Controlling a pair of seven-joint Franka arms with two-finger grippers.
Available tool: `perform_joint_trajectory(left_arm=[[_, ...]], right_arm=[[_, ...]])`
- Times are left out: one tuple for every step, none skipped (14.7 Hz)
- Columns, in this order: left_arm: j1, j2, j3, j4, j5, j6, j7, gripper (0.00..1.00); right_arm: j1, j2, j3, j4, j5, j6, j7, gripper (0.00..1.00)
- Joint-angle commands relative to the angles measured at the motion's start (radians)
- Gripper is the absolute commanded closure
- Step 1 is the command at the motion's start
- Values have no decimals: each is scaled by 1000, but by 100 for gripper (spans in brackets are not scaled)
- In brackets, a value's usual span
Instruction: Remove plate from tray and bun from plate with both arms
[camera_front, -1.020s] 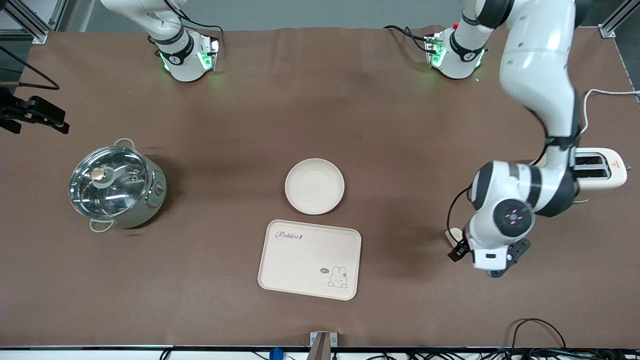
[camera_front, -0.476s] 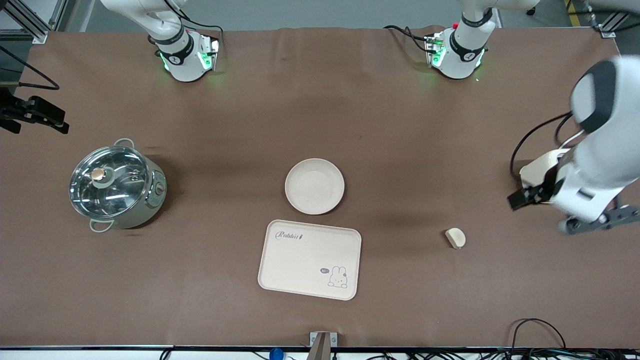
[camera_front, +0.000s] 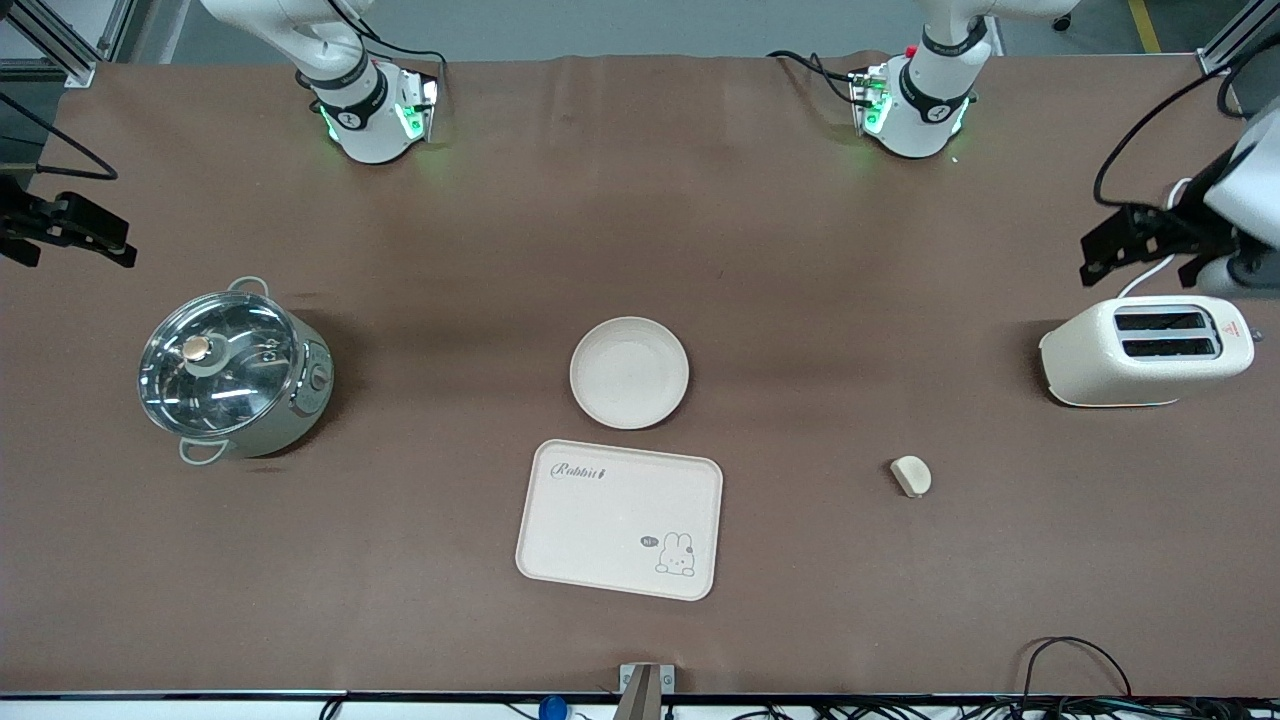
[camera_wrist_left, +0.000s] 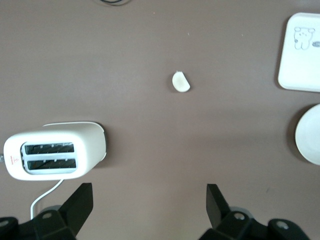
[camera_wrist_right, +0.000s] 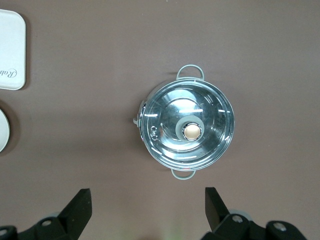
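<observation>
Withdrawn since 1 second ago, left gripper (camera_front: 1140, 245) hangs spread above the toaster (camera_front: 1145, 352); right gripper (camera_wrist_right: 147, 210) spread over the pot (camera_wrist_right: 186, 127). We find plate (camera_front: 629, 372), tray (camera_front: 620, 518), bun (camera_front: 911, 475) separated: task complete.

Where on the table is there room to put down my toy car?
Bare patches: between the pot and the plate; between the tray and the bun; and from the plate up to the arm bases. It is tighter where the plate sits close to the tray, and between the bun and the toaster.
</observation>
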Motion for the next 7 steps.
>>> perform_joint_trajectory(left_arm=[[148,-53,-151,-56,-11,-5,27,0],[199,-70,-204,-71,-12,-8,29,0],[204,-93,-209,-99,-12,-10,33,0],[206,-108,-209,-111,-12,-10,33,0],[210,-112,-215,-111,-11,-11,35,0],[212,-112,-217,-110,-12,-11,36,0],[210,-112,-217,-107,-11,-13,35,0]], right_arm=[[1,-5,4,2,-17,-6,5,0],[1,-5,4,2,-17,-6,5,0],[1,-5,4,2,-17,-6,5,0],[2,-5,4,2,-17,-6,5,0],[2,-5,6,2,-17,-8,5,0],[2,-5,6,2,-17,-6,5,0],[1,-5,4,2,-17,-3,5,0]])
